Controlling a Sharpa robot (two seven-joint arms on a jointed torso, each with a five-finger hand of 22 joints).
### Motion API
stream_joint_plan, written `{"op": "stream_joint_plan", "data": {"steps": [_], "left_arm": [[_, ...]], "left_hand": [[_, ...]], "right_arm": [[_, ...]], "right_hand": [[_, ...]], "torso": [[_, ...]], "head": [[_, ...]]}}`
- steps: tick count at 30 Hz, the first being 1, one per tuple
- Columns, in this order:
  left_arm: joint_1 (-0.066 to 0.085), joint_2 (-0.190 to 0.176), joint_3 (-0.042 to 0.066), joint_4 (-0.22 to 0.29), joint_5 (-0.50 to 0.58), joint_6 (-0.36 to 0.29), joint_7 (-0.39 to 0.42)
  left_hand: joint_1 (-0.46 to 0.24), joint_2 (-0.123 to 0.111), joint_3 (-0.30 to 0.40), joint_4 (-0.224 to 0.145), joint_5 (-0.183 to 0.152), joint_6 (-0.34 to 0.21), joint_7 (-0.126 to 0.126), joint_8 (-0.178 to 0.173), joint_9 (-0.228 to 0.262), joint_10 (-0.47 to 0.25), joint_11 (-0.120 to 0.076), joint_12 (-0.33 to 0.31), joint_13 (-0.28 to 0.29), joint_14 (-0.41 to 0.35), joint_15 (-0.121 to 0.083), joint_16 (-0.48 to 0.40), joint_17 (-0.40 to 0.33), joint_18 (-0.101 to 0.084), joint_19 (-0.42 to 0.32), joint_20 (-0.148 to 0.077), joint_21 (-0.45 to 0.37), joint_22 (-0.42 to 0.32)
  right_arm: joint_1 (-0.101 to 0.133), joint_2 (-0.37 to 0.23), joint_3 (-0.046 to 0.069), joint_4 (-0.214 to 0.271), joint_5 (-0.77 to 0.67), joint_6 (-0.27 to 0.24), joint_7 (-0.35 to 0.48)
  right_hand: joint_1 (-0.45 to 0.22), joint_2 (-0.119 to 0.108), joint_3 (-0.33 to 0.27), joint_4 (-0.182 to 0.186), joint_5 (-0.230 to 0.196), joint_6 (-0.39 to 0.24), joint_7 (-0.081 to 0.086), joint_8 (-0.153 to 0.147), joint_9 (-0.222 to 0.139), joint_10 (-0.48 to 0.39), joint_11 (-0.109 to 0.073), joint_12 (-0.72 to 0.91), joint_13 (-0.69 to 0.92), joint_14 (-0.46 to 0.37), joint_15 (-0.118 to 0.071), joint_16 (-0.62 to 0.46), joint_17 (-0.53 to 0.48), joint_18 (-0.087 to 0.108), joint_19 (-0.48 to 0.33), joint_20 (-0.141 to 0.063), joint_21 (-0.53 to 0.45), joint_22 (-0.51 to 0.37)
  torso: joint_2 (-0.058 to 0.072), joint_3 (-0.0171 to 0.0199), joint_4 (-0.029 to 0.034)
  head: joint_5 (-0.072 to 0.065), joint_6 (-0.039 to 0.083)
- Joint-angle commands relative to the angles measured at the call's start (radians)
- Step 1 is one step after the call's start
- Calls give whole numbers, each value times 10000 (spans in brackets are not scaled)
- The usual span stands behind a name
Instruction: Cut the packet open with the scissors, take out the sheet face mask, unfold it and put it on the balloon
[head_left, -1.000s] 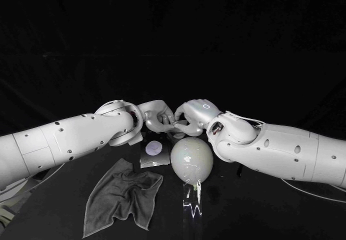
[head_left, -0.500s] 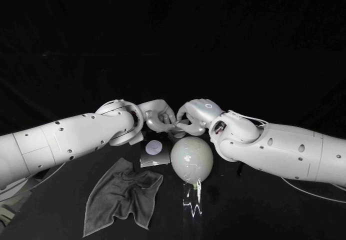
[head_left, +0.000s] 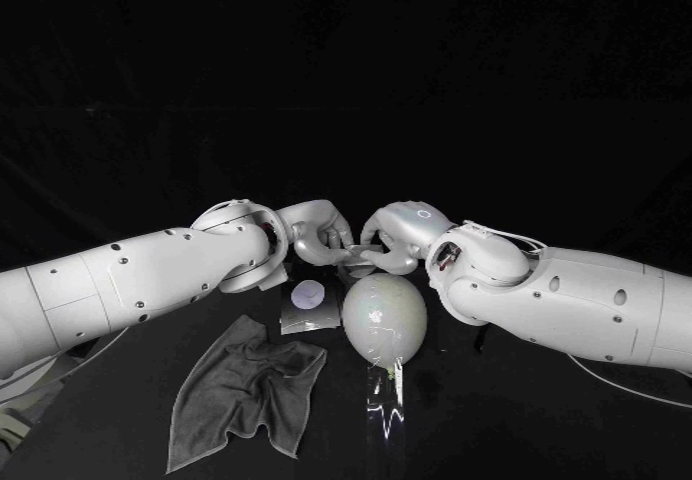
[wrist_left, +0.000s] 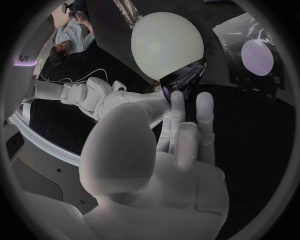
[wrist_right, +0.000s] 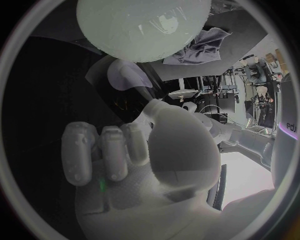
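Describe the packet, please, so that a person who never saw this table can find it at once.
Find the pale egg-shaped balloon in the middle of the black table. The packet lies flat right beside it, on the side of the robot's left arm, just beyond the grey cloth. Unlike the crumpled cloth, it is a dark, shiny square with one pale round mark.

Pale cream balloon (head_left: 384, 318), dark packet (head_left: 310, 318) (lilac round patch on it), grey cloth (head_left: 238, 395), black table (head_left: 548, 430)

Each white, screw-dotted arm (head_left: 130, 285) ends in a silver robot hand (head_left: 319, 233).
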Motion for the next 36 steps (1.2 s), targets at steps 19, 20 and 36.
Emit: {"op": "stream_joint_plan", "data": {"steps": [19, 20, 36], "left_arm": [[16, -14, -4, 205, -429, -544, 173], [16, -16, -4, 202, -393, -605, 191], [18, 20, -12, 209, -27, -936, -239]], "left_hand": [[-331, 29, 83, -77, 28, -56, -18, 390, 517, 312, -258, 38, -41, 57, 6, -9, -118, 118, -14, -53, 48, 16], [-331, 29, 83, -77, 28, -56, -18, 390, 517, 312, -258, 38, -41, 57, 6, -9, -118, 118, -14, -53, 48, 16], [-2122, -873, -3214, 918, 17, -913, 396, -132, 273, -1137, 256, -810, -428, -1055, 496, -786, -2483, 96, -471, 429, -778, -485]], "right_arm": [[47, -55, 18, 123, 429, -670, 304], [47, -57, 20, 133, 452, -716, 315], [45, 4, 30, 272, 456, -1072, 100]], "right_hand": [[597, 616, 621, -322, -13, 539, -274, 611, 339, 783, -312, 746, 2195, 1046, -299, 35, 2626, -35, 645, -171, 456, 2396], [585, 603, 621, -332, -13, 542, -281, 634, 355, 786, -318, 748, 2197, 1046, -303, 35, 2626, -36, 647, -176, 460, 2397], [567, 592, 627, -360, -12, 545, -295, 684, 389, 796, -331, 766, 2212, 1046, -313, 35, 2626, -38, 652, -187, 471, 2400]], "torso": [[-9, 1, 2], [-9, 1, 2], [6, 1, 4]], "head": [[-34, -51], [-34, -51], [-72, -32]]}}
